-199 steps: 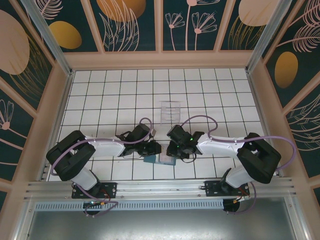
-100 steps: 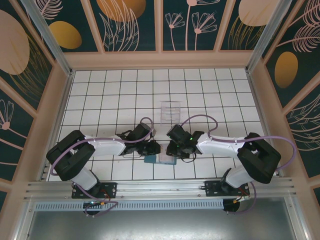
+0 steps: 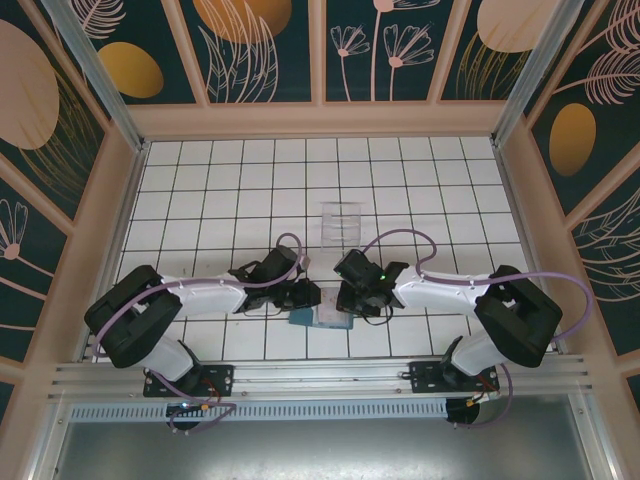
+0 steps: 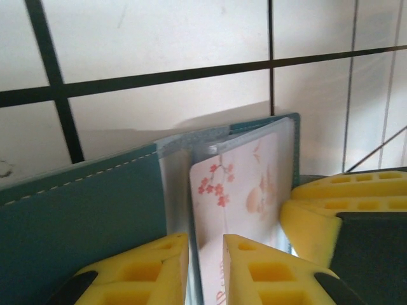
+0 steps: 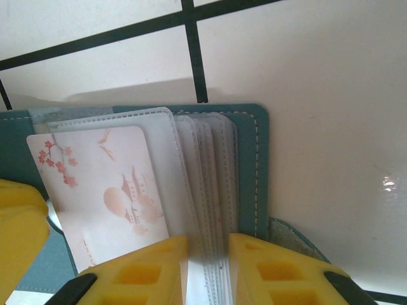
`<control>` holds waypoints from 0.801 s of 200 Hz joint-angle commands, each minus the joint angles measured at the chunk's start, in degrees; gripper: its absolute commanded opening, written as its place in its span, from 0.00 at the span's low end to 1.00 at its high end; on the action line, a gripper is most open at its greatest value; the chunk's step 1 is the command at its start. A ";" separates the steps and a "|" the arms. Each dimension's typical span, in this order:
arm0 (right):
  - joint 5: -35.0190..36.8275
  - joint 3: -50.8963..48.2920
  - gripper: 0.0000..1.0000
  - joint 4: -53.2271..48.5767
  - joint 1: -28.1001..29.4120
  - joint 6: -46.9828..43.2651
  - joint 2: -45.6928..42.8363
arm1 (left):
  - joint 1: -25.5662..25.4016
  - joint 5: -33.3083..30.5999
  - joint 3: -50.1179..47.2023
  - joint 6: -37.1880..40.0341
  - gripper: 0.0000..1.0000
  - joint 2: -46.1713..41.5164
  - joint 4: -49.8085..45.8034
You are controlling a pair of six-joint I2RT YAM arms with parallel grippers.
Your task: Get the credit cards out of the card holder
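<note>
Only the left arm [image 3: 190,292] had sagged toward 7 o'clock, while the soft teal-blue folding card holder [image 3: 300,320] [image 4: 76,203] [image 5: 251,165] lay open at the floor's 6 o'clock, its pale pink blossom-printed credit card [image 4: 241,184] [image 5: 108,184] showing, the right gripper [image 5: 206,244] [image 3: 350,300] pinching clear plastic sleeves [image 5: 203,159], and the left gripper [image 4: 205,244] [image 3: 305,296] cropped so its hold could not be told.

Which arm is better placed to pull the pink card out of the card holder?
Probably left: the left gripper straddles the edge of the pink card, while the right gripper straddles the clear sleeves.

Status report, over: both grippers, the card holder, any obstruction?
Left gripper at pink card edge, grip unclear. Right gripper shut on clear sleeves. Card holder open, pink card partly out of its sleeve. Clear tray apart, not in the way.
</note>
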 commanded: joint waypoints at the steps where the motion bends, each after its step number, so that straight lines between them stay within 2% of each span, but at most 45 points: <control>1: 2.73 -1.12 0.24 -2.25 -0.45 -0.55 0.39 | 0.61 3.20 -2.25 -2.80 0.23 0.36 6.58; 70: 2.64 -1.02 0.23 -2.34 -0.48 -0.53 0.17 | 0.84 4.87 -3.42 -3.75 0.22 2.33 9.00; 160: 2.55 -0.79 0.23 -2.58 -0.47 -0.63 0.56 | 0.90 3.99 -3.73 -3.33 0.14 3.45 8.22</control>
